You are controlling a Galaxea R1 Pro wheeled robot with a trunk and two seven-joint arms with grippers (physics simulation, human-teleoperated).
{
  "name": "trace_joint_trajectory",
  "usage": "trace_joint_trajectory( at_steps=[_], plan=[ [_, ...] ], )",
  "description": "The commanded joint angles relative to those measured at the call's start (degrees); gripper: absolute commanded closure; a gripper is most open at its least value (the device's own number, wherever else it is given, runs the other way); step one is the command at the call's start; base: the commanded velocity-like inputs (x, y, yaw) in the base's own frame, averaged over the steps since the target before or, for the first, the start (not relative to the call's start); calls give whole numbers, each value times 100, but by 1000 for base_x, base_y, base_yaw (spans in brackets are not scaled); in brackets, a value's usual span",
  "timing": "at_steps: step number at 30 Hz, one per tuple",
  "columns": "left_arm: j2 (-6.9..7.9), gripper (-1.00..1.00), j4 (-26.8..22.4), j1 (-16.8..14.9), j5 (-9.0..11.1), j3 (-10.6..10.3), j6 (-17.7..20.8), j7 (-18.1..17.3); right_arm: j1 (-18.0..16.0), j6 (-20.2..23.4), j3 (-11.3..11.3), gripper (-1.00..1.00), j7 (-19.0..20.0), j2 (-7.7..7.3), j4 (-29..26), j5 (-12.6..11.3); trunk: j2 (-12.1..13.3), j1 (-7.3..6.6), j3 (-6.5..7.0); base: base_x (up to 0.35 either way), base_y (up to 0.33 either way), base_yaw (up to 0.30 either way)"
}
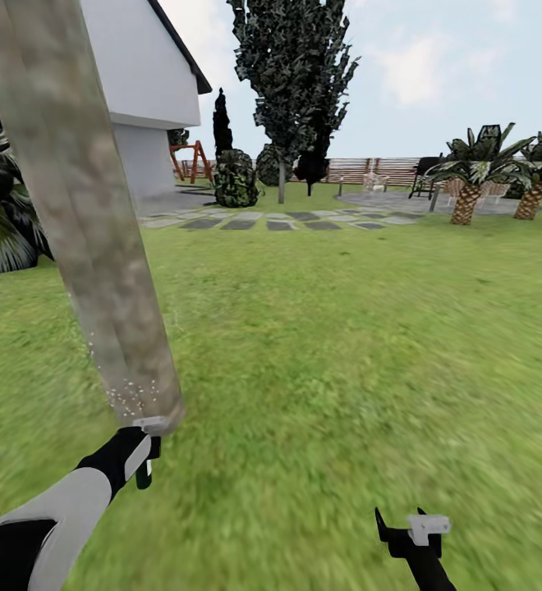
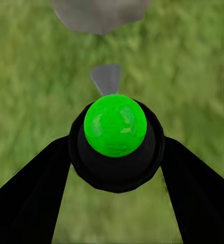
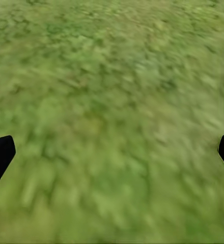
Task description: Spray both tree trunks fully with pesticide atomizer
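Left gripper (image 2: pixel 117 168) clamped on atomizer (image 2: pixel 115 125), specks (image 1: pixel 127 398) on trunk (image 1: pixel 82 213); right gripper (image 3: pixel 112 152) spread apart over grass (image 3: pixel 112 76).

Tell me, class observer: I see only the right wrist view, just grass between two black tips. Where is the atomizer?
Observer: The left tool holds the pesticide atomizer, its green round top between the black fingers.
Operator: Is anything near it?
Observer: Yes, in the head view the tree trunk rises just ahead of the left arm, leaning slightly.
Operator: Any spray showing?
Observer: Whitish specks of pesticide hang against the trunk's lower part.
Operator: And my right tool?
Observer: The right tool is open over the grass, holding nothing.
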Motion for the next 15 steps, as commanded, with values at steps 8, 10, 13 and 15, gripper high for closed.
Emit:
trace_joint_trajectory(
  at_steps=[8,10,13,15],
  plan=[
    [0,100,-2,-1,-4,-2,0,-3,0,0,0,-100,1,0,0,2,0,0,0,96,-269,194],
    [0,100,-2,-1,-4,-2,0,-3,0,0,0,-100,1,0,0,-1,0,0,0,96,-269,273],
    [0,100,-8,1,-4,-2,0,2,0,0,0,-100,0,0,0,-2,0,0,0,96,-269,275],
    [0,100,-6,0,-4,-2,0,2,0,0,0,-100,-1,0,0,-1,0,0,0,96,-269,276]
  ],
)
